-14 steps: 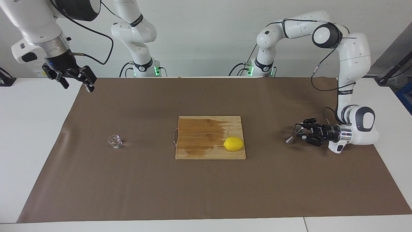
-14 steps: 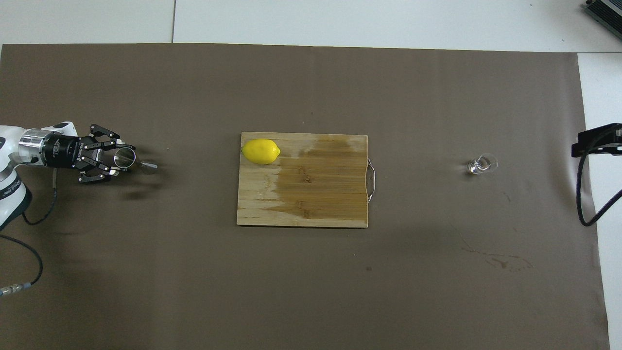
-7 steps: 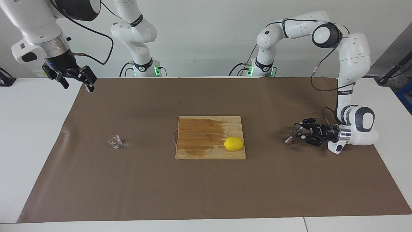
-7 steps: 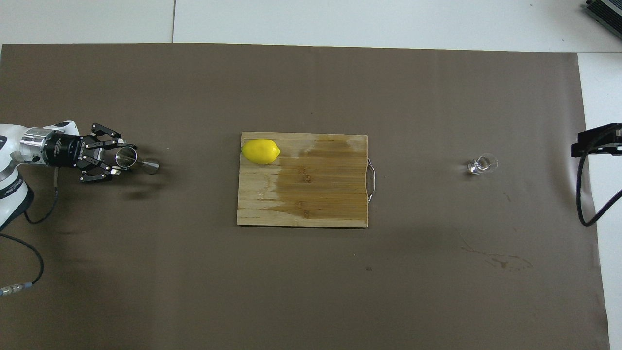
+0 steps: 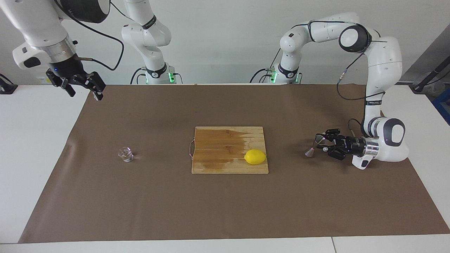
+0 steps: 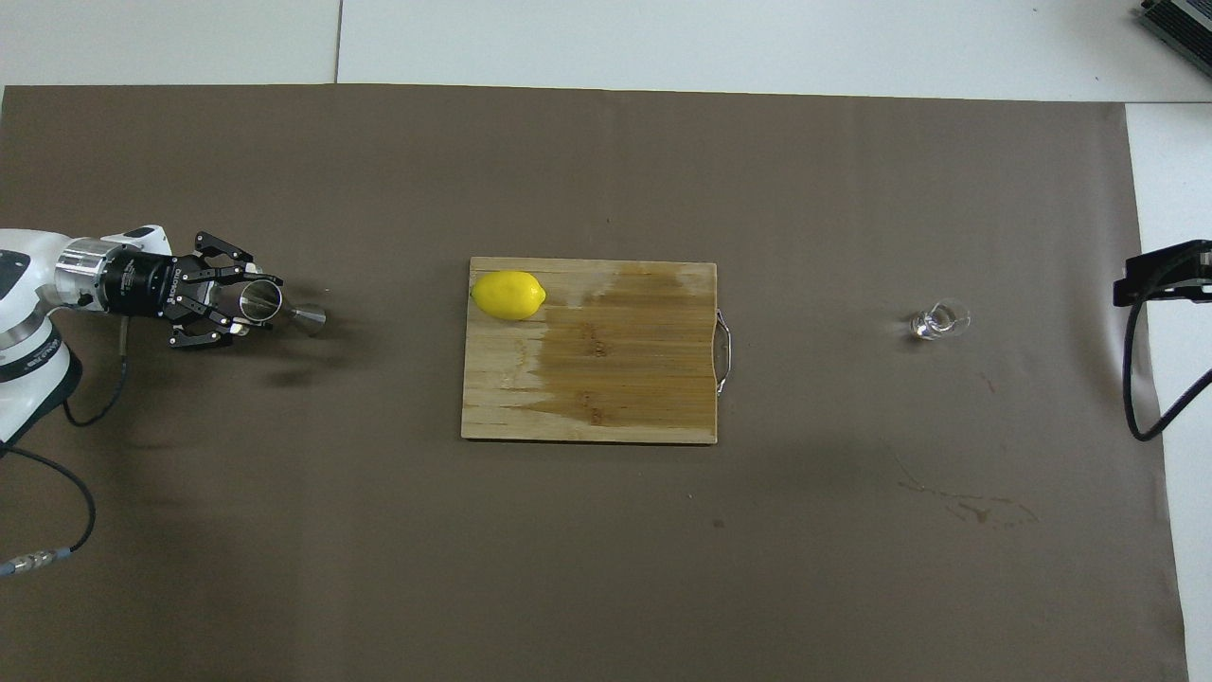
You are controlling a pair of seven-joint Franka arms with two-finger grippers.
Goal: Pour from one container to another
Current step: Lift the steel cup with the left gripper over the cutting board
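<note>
So we're barely started here. Our left gripper (image 5: pixel 321 143) at the right of the facing view is clamped on the jigger (image 5: pixel 314 147), lifted and held upright off the brown mat (image 5: pixel 225 211). The little glass (image 5: pixel 125 154) sits untouched at mid-left, and our right gripper (image 5: pixel 84 86) waits up top-left, fingers spread wide. Picking up the glass and pouring are both left.

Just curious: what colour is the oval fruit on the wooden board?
Bright yellow lemon; overhead view shows it best.
</note>
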